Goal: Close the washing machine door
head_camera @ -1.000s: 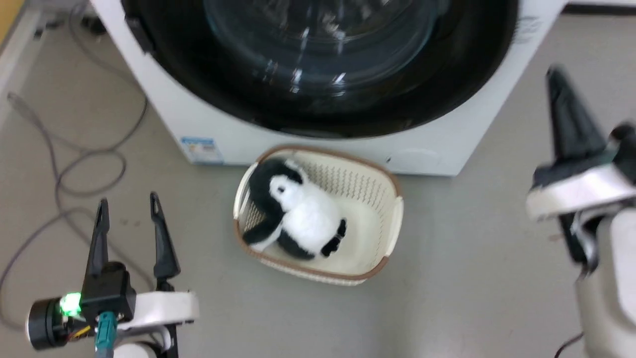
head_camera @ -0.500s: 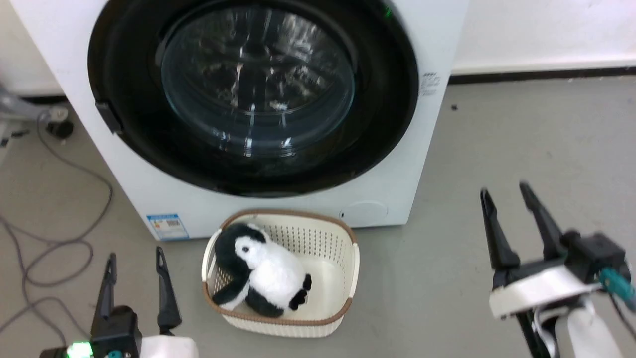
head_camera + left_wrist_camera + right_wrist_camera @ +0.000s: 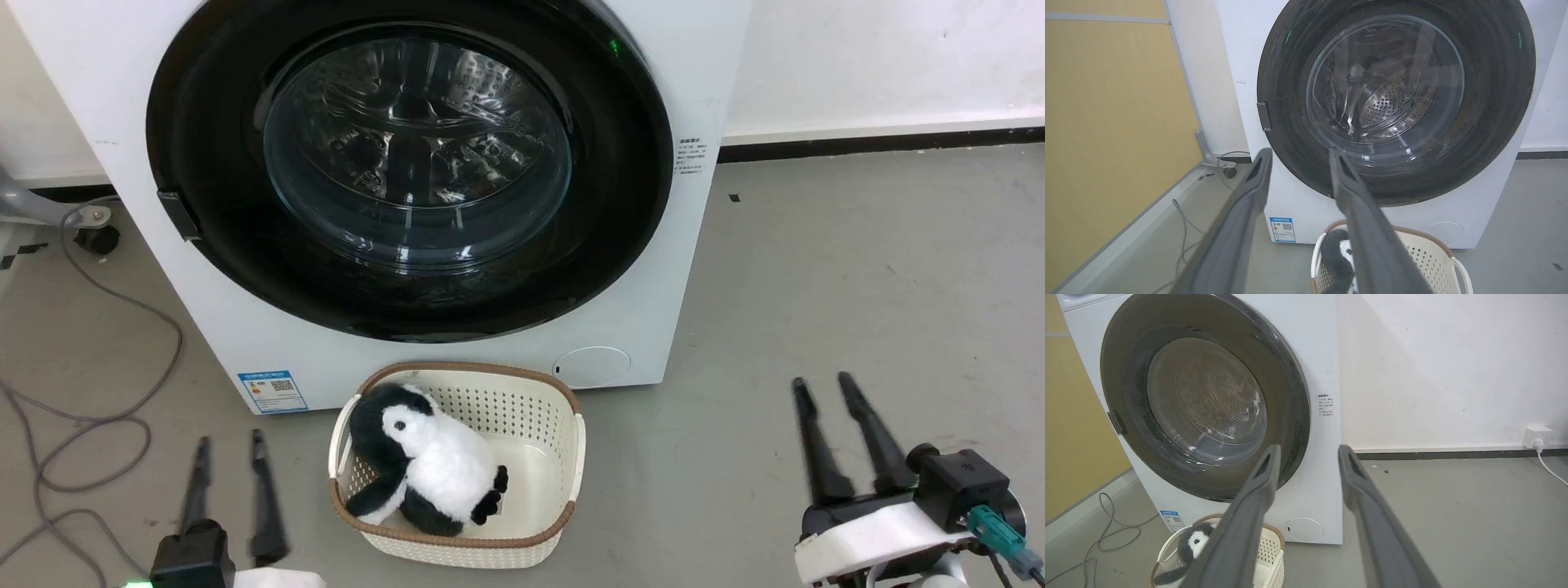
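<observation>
The washing machine door (image 3: 416, 163), a glossy black ring around a bulging glass bowl, lies flat against the front of the white washing machine (image 3: 694, 269). The steel drum shows through the glass. My left gripper (image 3: 229, 438) is open and empty at the lower left, well short of the machine. The left wrist view looks between its fingers (image 3: 1299, 151) at the door (image 3: 1384, 81). My right gripper (image 3: 821, 380) is open and empty at the lower right, over bare floor. In the right wrist view it (image 3: 1308, 447) points at the machine's right edge, beside the door (image 3: 1204, 404).
A cream basket (image 3: 563, 425) with a plush penguin (image 3: 433, 465) in it stands on the floor against the machine's front. Grey cables (image 3: 90, 425) loop at the left. A wall socket (image 3: 1537, 436) and its cord sit at the far right. A yellow panel (image 3: 1106, 122) stands at the left.
The head camera has pulled back and up, so most of the door shows now. My right gripper has moved at about the same height, still well to the right of the basket. The door stays flat against the machine.
</observation>
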Controlling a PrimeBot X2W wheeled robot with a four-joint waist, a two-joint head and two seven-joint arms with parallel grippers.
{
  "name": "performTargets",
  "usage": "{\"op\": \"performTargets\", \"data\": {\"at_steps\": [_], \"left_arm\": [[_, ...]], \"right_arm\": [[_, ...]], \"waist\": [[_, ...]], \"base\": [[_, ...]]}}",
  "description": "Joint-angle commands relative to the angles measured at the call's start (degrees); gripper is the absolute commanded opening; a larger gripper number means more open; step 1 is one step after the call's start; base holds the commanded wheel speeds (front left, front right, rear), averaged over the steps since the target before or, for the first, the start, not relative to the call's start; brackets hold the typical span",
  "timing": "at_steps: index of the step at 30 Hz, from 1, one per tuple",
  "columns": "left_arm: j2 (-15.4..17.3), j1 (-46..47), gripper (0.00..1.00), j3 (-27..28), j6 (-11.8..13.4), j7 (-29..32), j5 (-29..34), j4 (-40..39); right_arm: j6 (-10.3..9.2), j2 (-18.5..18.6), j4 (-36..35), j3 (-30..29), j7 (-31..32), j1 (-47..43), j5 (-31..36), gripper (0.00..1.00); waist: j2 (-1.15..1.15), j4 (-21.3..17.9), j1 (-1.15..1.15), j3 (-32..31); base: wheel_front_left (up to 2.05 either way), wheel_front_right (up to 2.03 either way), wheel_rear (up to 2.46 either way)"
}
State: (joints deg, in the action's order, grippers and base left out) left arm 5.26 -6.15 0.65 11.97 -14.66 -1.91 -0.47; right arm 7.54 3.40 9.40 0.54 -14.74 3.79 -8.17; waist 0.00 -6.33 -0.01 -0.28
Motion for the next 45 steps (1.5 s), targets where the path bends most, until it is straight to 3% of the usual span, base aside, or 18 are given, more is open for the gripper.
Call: {"op": "performTargets", "data": {"at_steps": [1, 45], "left_arm": [[0.0, 0.0, 0.0, 0.0, -0.1, 0.1, 0.0, 0.0], [-0.8, 2.1, 0.0, -0.2, -4.2, 5.1, 0.7, 0.2]], "right_arm": [[0.0, 0.0, -0.1, 0.0, 0.1, 0.0, 0.0, 0.0], [-0.02, -0.2, -3.3, -0.2, 5.1, -1.3, 2.9, 0.0]], "waist": [[0.0, 0.0, 0.01, 0.0], [0.0, 2.2, 0.01, 0.1]], "base": [[0.0, 0.0, 0.0], [0.0, 0.0, 0.0]]}}
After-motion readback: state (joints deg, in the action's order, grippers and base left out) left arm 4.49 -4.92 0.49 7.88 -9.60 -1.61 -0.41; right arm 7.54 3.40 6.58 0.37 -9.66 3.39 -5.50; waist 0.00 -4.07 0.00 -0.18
